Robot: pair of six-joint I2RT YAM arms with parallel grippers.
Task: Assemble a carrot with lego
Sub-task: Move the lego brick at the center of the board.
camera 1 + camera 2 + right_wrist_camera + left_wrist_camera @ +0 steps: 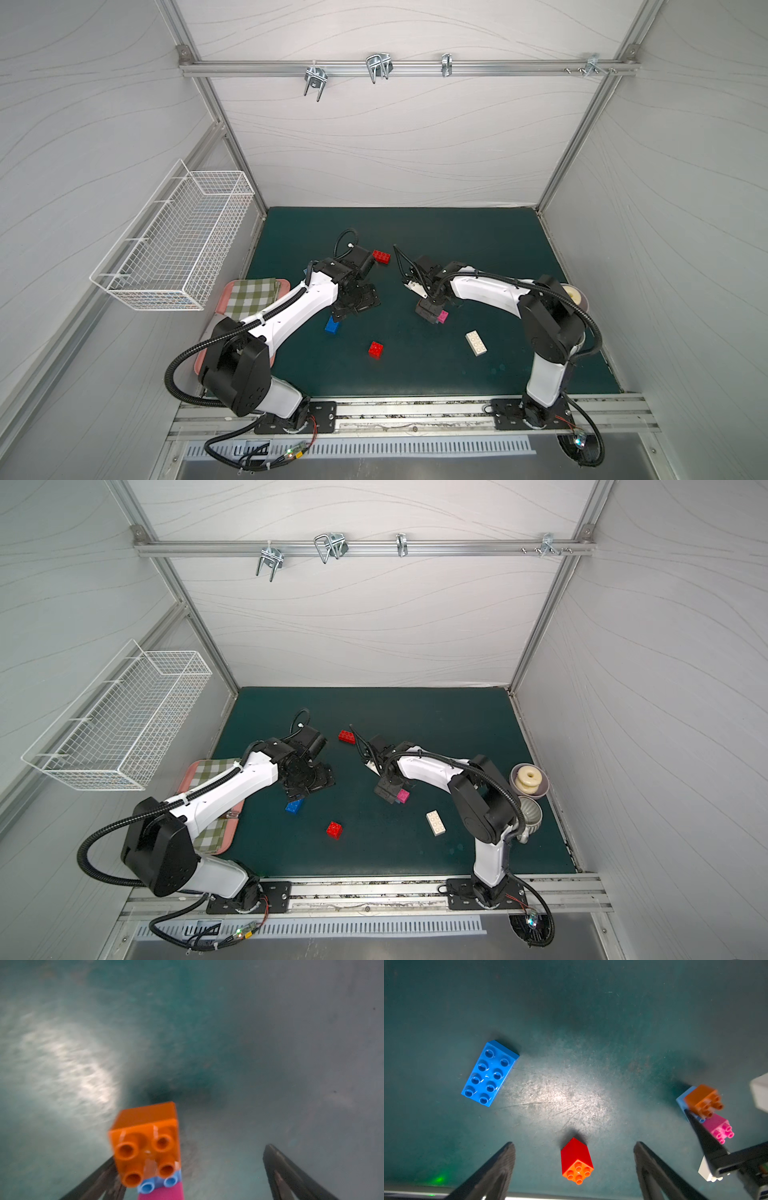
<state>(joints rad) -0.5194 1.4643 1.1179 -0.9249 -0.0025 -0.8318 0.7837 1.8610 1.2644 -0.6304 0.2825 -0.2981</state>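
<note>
Loose lego lies on the green mat (pixel 457 241): a blue brick (pixel 331 325) (pixel 490 1073), two red bricks (pixel 375 349) (pixel 381 255) and a longer white brick (pixel 476 343). Of the carrot, only a small stack shows: an orange brick (pixel 145 1142) and a pink brick (pixel 443 316) joined on a light blue one (pixel 159 1184). My left gripper (pixel 353 305) (pixel 574 1144) hangs open above the mat, and the near red brick (pixel 576 1160) shows between its fingers, untouched. My right gripper (pixel 430 311) (pixel 191 1153) is open over the stack, which sits against one finger (pixel 704 1136).
A pink tray with a checked cloth (pixel 249 291) lies under the left arm at the mat's left edge. Two bowls (pixel 530 779) (pixel 530 812) stand at the right edge behind the right arm. A wire basket (pixel 178 249) hangs on the left wall.
</note>
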